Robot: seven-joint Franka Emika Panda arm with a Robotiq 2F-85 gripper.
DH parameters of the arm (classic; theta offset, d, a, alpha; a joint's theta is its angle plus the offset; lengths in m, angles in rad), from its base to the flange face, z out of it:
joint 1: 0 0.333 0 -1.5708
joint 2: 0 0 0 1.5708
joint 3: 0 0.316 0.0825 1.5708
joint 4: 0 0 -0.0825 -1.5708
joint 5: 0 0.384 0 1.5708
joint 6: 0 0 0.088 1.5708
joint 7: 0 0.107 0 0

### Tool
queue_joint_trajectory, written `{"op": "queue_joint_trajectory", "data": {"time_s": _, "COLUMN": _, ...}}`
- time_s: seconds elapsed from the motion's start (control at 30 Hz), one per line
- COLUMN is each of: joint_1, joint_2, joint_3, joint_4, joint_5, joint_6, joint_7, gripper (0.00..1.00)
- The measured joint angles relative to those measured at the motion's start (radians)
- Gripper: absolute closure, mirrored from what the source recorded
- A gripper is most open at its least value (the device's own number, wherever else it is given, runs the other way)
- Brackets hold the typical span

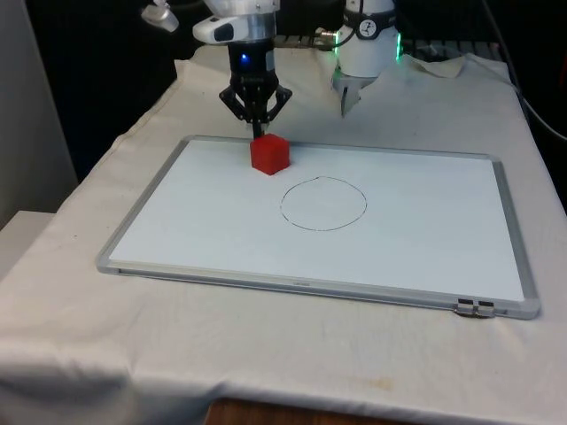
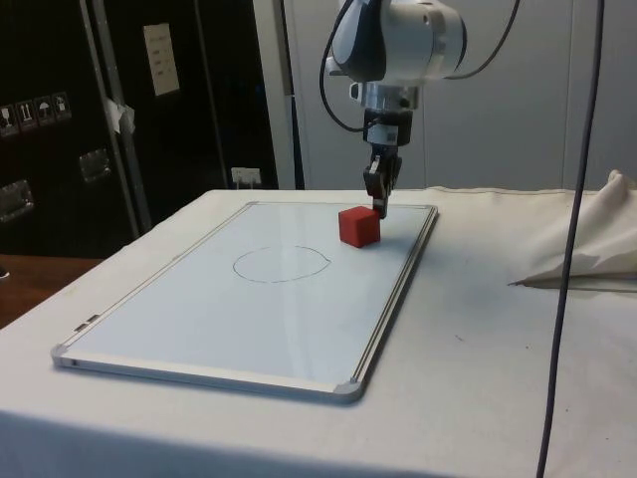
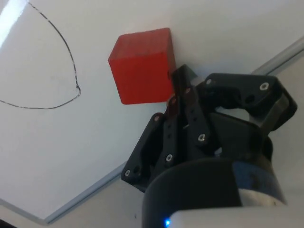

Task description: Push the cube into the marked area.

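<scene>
So the red cube (image 1: 269, 152) is sitting on the whiteboard (image 1: 425, 257), close to the board's far long edge and nearer the far corner on the front view's left. The drawn circle (image 1: 323, 204) is out toward the middle of the board, and the cube is fully outside it with a clear strip of white between them.

The gripper (image 1: 258, 131) is down right behind the cube, on the side facing away from the circle. Its fingers (image 3: 183, 102) look pinched together into one narrow tip, nothing held between them. In the wrist view that tip sits right up against the cube's back corner, touching or as near as makes no difference.

My guess on handling: the cube looks small, light and rigid, maybe printed plastic judging by the ridged faces, and the board is glossy, so it should slide with very little force. No point grabbing it. The catch is that a narrow tip pressing on a corner will likely spin the cube instead of pushing it straight. I'd want the contact low and in the middle of the back face, lined up with the circle, then a slow push so it doesn't skate across and out the other side.
</scene>
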Motion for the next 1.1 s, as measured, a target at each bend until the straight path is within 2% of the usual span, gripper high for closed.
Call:
{"op": "queue_joint_trajectory", "data": {"time_s": 0.3, "joint_1": 0.001, "joint_2": -0.037, "joint_3": 0.018, "joint_4": -0.018, "joint_5": 0.038, "joint_6": -0.02, "joint_7": 0.0, "gripper": 1.0}}
{"op": "queue_joint_trajectory", "data": {"time_s": 0.57, "joint_1": 0.003, "joint_2": -0.036, "joint_3": 0.043, "joint_4": -0.016, "joint_5": 0.075, "joint_6": -0.037, "joint_7": 0.002, "gripper": 1.0}}
{"op": "queue_joint_trajectory", "data": {"time_s": 0.7, "joint_1": 0.003, "joint_2": -0.005, "joint_3": 0.072, "joint_4": 0.009, "joint_5": 0.105, "joint_6": -0.039, "joint_7": 0.003, "gripper": 1.0}}
{"op": "queue_joint_trajectory", "data": {"time_s": 0.83, "joint_1": 0.003, "joint_2": 0.057, "joint_3": 0.108, "joint_4": 0.055, "joint_5": 0.144, "joint_6": -0.037, "joint_7": 0.003, "gripper": 1.0}}
{"op": "queue_joint_trajectory", "data": {"time_s": 1.1, "joint_1": 0.003, "joint_2": 0.115, "joint_3": 0.123, "joint_4": 0.092, "joint_5": 0.174, "joint_6": -0.02, "joint_7": -0.038, "gripper": 1.0}}
